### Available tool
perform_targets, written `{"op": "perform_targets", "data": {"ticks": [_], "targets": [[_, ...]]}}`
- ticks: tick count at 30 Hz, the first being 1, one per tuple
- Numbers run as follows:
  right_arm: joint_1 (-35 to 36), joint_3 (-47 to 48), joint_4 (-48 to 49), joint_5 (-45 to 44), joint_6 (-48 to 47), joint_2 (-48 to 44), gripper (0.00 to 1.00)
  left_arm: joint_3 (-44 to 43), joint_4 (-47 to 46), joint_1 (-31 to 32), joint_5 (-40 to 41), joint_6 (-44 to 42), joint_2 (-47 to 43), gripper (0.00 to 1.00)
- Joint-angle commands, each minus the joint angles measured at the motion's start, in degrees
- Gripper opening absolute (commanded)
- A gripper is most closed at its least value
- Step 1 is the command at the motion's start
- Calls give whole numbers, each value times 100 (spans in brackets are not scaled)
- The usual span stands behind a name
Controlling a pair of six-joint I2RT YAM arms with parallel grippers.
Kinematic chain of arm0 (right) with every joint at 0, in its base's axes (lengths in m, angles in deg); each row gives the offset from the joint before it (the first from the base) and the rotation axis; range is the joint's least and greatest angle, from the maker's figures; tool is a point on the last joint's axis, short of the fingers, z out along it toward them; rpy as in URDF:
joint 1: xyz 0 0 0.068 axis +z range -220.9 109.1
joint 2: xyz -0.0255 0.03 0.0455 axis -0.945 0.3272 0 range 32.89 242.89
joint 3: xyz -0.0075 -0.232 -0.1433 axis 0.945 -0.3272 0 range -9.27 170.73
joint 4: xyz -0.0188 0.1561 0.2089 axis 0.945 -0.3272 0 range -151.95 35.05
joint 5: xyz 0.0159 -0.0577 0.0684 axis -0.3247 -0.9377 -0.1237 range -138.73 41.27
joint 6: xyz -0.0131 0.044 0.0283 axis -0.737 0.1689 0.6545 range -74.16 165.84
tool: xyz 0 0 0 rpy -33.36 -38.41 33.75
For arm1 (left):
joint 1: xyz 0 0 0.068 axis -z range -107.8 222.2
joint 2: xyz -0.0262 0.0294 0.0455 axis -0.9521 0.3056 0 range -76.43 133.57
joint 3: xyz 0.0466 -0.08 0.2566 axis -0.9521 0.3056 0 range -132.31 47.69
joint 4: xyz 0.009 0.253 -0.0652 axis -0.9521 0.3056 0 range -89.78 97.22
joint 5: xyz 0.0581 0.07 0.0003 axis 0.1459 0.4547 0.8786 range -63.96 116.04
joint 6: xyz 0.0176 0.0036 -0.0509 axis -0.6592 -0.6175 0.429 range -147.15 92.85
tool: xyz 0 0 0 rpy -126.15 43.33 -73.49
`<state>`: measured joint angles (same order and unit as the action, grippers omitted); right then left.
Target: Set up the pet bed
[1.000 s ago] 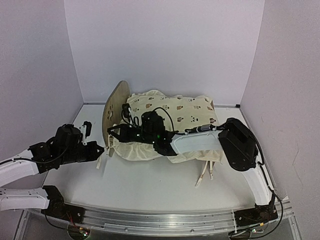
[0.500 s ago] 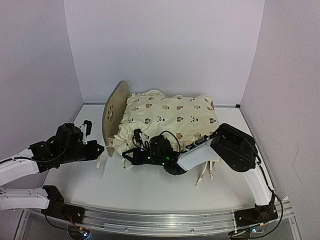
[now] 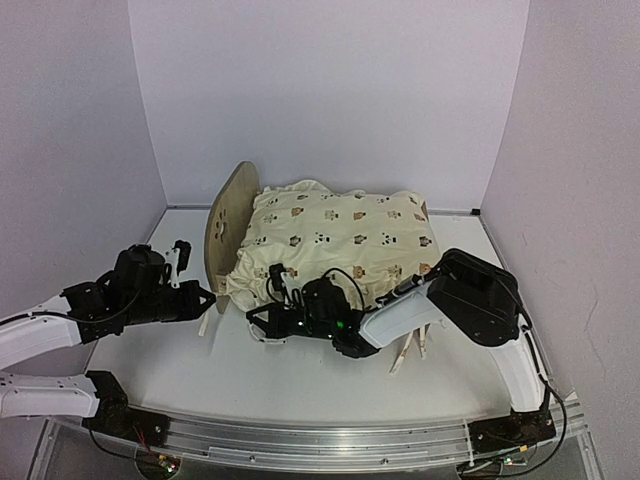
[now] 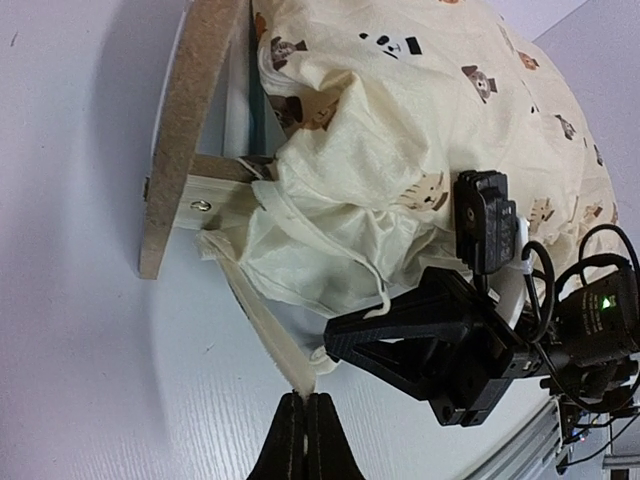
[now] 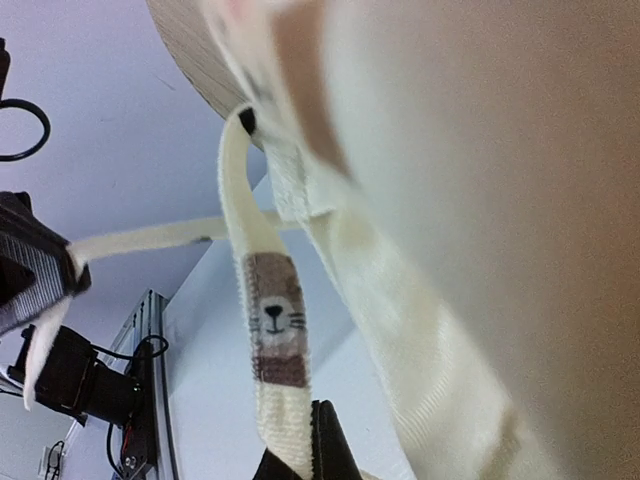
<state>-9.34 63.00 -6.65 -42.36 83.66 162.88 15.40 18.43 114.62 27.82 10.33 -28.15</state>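
Largely hidden pet bed [image 3: 221, 252] — cushion [image 3: 340, 232] on top, only headboard [image 3: 236, 198] clear

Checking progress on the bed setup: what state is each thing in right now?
pet bed: headboard upright, cushion on top.
cushion: on the frame, near-left corner bunched.
left gripper: shut on plain tie.
right gripper: shut on cat-label tie.
right-side ties: lying loose, unheld.

No legible txt or nos.
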Motion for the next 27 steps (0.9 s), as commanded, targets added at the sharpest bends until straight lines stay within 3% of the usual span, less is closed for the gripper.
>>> {"op": "perform_targets", "data": {"ticks": [1, 5, 12, 20, 23, 27], "targets": [[99, 895, -71, 285, 62, 196, 0, -196, -360, 4, -454, -67, 26, 0], [204, 1322, -310, 320, 12, 509, 0, -333, -508, 8, -602, -51, 246, 0], [340, 1248, -335, 243, -141, 567, 0, -468, -800, 7, -992, 9, 741, 0], [365, 1050, 271, -95, -14, 733, 0, -247, -1025, 11, -1339, 146, 735, 1], [359, 864, 634, -377, 19, 729, 0, -146, -922, 8, -1304, 149, 610, 7], [345, 801, 1130, -652, 122, 849, 0, -24, -778, 17, -1175, 124, 493, 23]]}}
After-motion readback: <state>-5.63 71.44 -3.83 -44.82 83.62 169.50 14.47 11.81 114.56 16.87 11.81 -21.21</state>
